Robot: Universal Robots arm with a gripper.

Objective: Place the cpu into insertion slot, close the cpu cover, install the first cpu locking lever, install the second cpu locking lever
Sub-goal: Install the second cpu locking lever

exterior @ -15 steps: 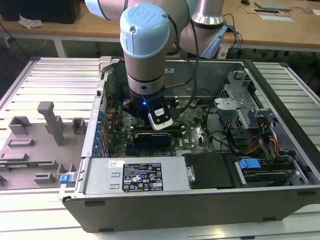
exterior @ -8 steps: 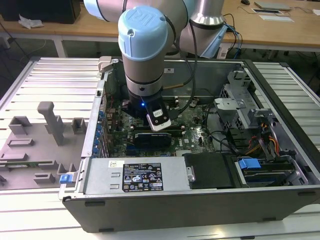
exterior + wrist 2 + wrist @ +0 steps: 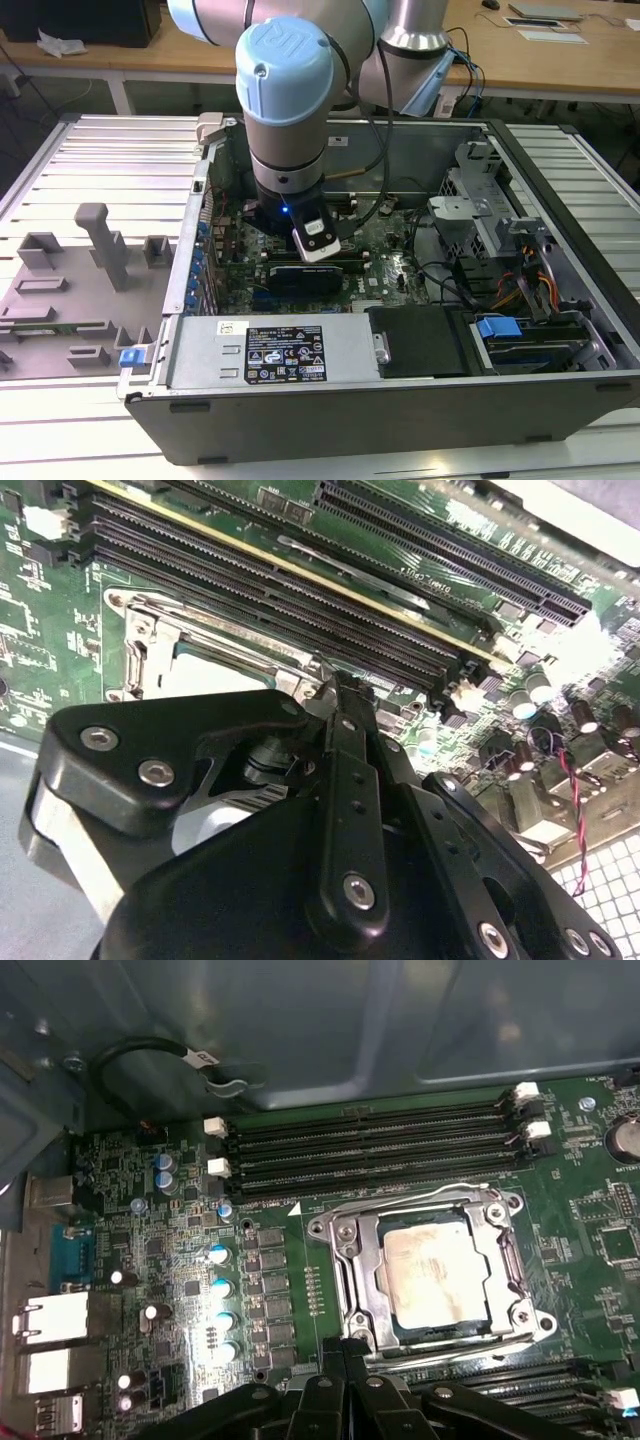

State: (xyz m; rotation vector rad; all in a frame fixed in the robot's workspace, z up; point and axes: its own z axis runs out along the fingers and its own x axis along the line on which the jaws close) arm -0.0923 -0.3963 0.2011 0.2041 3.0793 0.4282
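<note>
First wrist view is showing the cpu [image 3: 437, 1273] sitting in the socket on the green motherboard [image 3: 290, 1270], its pale metal top facing up and smudged. The cpu cover [image 3: 432, 1263] is lying flat around it as a silvery frame, its open centre showing the chip. A thin lever [image 3: 455, 1337] is running along the socket edge nearest the hand [image 3: 345, 1385]; whether it is latched is hard to make out. Beyond the socket, four dark memory slots [image 3: 370, 1145] are lying in a row, and past them a grey case wall [image 3: 320, 1020] is rising with a black cable [image 3: 160, 1060] looped against it.

The hand is reaching in just beside the socket, its black fingers [image 3: 330, 1400] pressed together to a narrow tip that is holding nothing; the tip itself is in view.

In the second wrist view the black body of the hand [image 3: 340, 705] is covering most of the socket, leaving one corner of the cover [image 3: 170, 635] and a sliver of chip showing beside long memory slots [image 3: 300, 590].

In the exterior view the arm [image 3: 285, 110] is standing over the open computer case [image 3: 400, 390] on the slatted desk [image 3: 90, 150], hiding the socket. A grey fixture tray [image 3: 75, 290] is sitting at the exterior view's left of the case.
</note>
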